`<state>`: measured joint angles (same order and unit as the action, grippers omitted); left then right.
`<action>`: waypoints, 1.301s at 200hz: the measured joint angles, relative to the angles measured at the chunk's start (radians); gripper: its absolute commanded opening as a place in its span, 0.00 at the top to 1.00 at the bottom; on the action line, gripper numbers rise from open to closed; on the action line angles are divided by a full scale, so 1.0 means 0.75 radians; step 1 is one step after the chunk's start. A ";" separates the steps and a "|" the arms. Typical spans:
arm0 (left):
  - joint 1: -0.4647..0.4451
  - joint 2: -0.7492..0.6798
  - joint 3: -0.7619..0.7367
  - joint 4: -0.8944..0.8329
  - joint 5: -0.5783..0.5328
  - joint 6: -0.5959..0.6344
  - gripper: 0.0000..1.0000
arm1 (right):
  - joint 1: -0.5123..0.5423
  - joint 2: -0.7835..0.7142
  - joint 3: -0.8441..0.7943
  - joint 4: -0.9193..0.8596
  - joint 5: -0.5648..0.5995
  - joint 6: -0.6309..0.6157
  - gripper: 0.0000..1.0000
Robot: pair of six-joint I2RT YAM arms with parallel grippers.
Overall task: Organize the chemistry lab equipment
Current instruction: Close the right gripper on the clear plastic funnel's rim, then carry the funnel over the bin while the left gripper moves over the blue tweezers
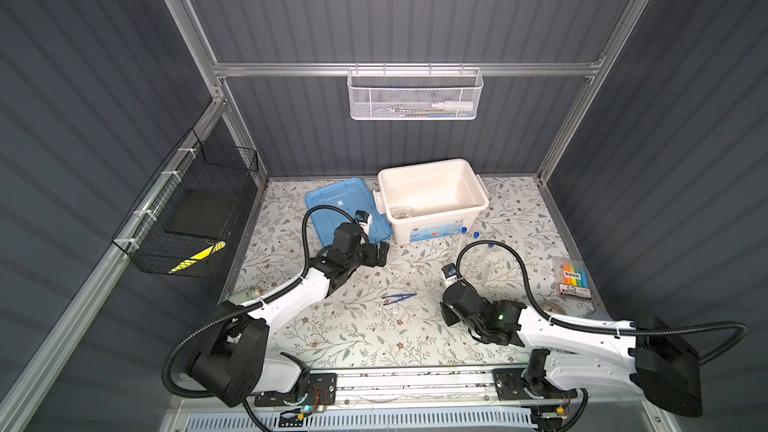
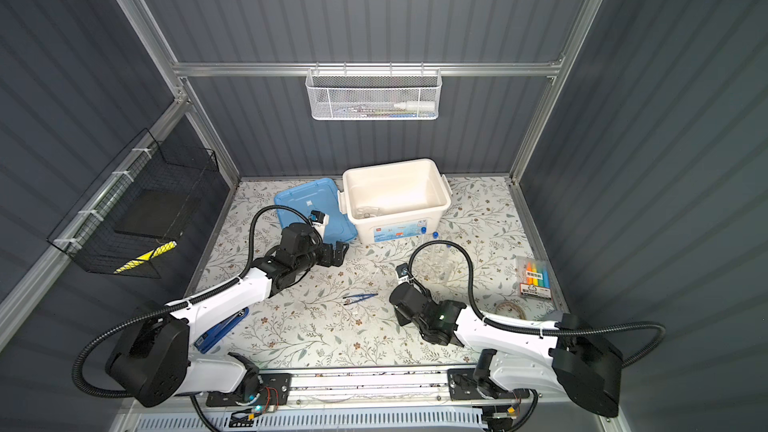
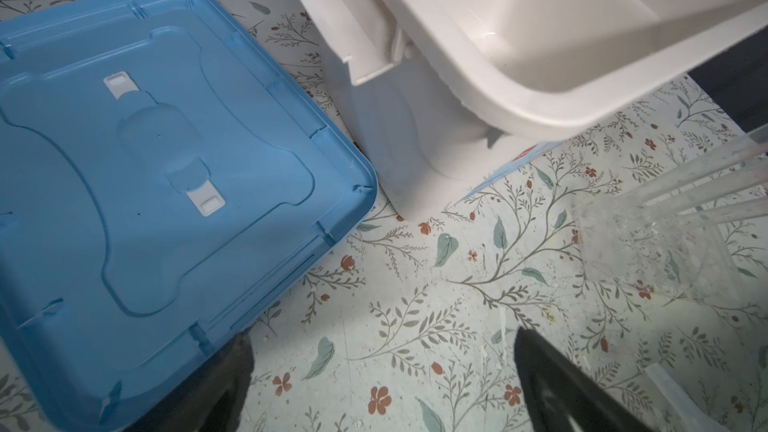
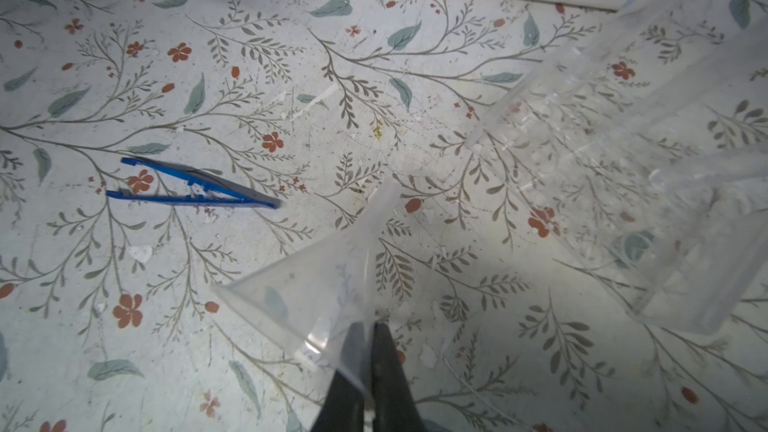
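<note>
My right gripper [image 4: 370, 326] is shut on the rim of a clear funnel [image 4: 316, 292], whose stem points away over the floral mat. In a top view this gripper [image 1: 449, 311] sits right of the blue tweezers [image 1: 399, 298] [image 4: 191, 189], which lie flat on the mat. The clear tube rack [image 1: 478, 261] [image 4: 623, 160] stands behind it, holding blue-capped test tubes [image 1: 476, 235]. Small clear glass vessels [image 1: 401, 211] lie in the white bin [image 1: 432, 230]. My left gripper [image 1: 376, 255] [image 3: 382, 336] hangs open and empty over bare mat, between the blue lid and the rack.
A blue lid [image 1: 345, 209] lies left of the bin. A marker pack [image 1: 573, 278] and a tape roll [image 1: 552, 309] sit at the right edge. A blue-black stapler [image 2: 220, 330] lies near the left arm. A white mesh basket [image 1: 415, 93] and a black wire basket [image 1: 187, 209] hang on the walls.
</note>
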<state>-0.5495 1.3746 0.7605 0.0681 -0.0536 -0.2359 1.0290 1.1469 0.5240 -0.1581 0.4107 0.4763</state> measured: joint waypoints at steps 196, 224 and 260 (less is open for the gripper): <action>-0.207 -0.036 -0.103 -0.057 -0.064 0.071 0.00 | -0.542 0.047 0.693 -0.069 -0.463 -0.360 0.90; -0.227 -0.004 -0.103 -0.093 -0.022 0.097 0.00 | -0.716 0.144 0.829 -0.117 -0.566 -0.396 0.89; -0.245 0.021 -0.103 -0.151 0.023 0.121 0.00 | -0.931 0.346 1.021 -0.189 -0.742 -0.415 0.88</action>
<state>-0.7330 1.3907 0.6834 -0.0452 -0.0360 -0.1455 0.3309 1.4067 1.2900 -0.3000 -0.1459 0.1650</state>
